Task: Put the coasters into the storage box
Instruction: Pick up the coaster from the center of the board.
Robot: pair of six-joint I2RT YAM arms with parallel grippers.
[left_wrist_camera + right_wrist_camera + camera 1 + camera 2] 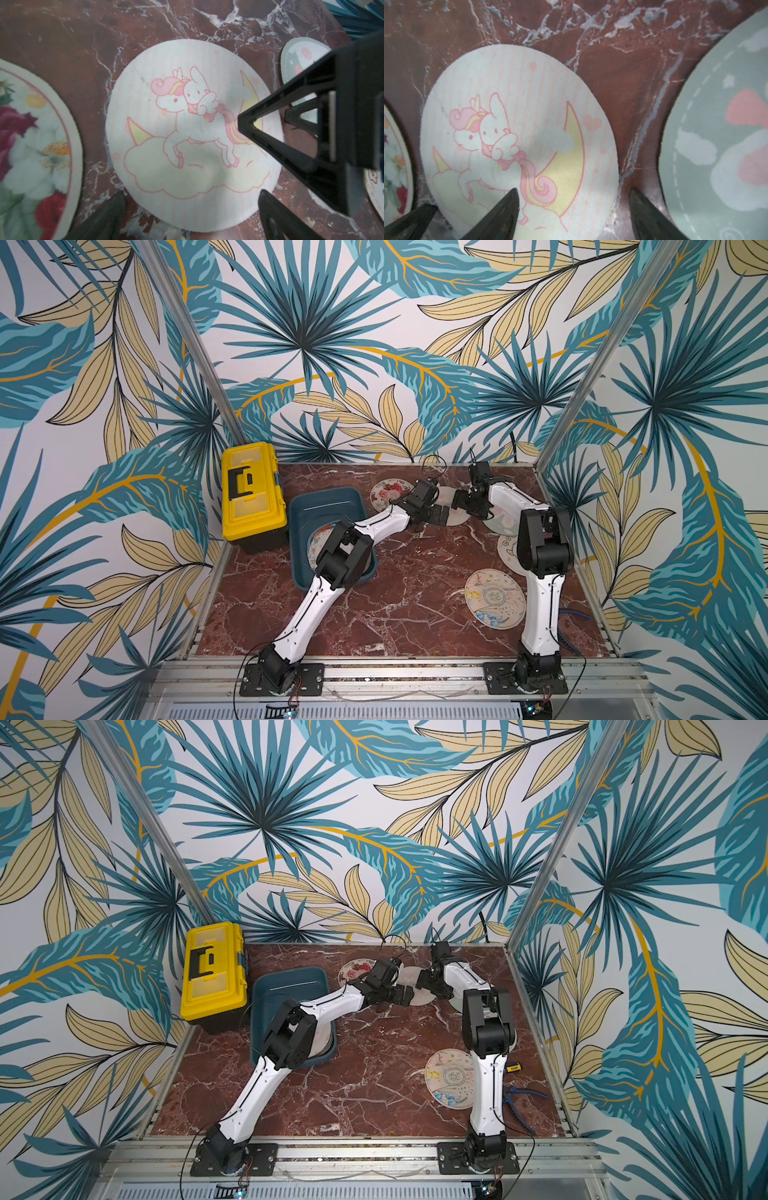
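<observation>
Left pincer (441,517), spread wide, hangs over the unicorn coaster (187,135) near the 12 o'clock edge of the tabletop (374,614). The right pincer (573,191), also spread, straddles that coaster's rim from 3 o'clock, with one fingertip above the print and the other above bare marble. A floral coaster (386,493) lies at its 9 o'clock and a grey-blue coaster (716,145) at its 4 o'clock. The storage box (328,499), at the tabletop's 10 o'clock, holds one coaster (318,541).
</observation>
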